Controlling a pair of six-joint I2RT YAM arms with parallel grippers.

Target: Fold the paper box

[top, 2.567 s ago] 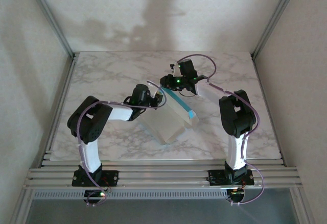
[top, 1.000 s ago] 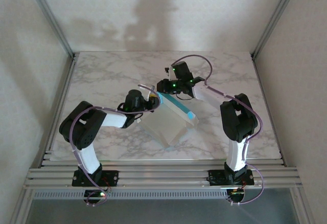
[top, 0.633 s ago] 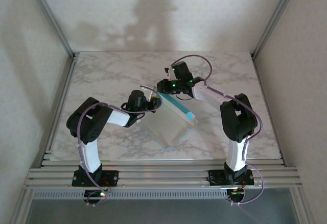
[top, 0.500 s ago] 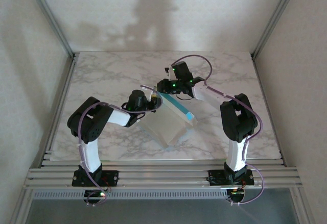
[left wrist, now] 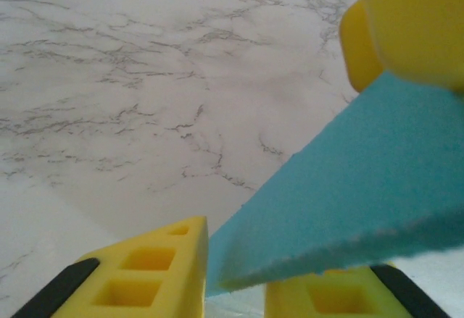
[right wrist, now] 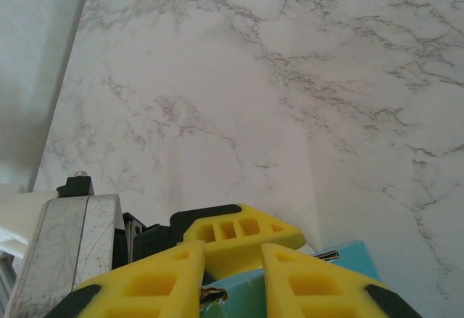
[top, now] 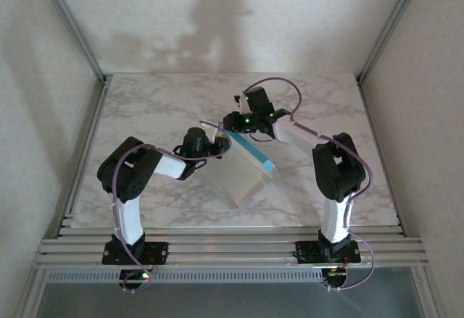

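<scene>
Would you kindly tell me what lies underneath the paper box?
Marble table shows around the paper box and below its lifted turquoise flap; anything under the rest is covered.

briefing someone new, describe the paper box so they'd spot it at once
Find the marble table, then its middle, where the left gripper and right gripper meet. The paper box is the white card sheet there, the only thing with a turquoise strip.

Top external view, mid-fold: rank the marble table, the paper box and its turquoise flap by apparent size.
1. marble table, by far the largest.
2. paper box.
3. turquoise flap, a narrow strip of the box.
</scene>
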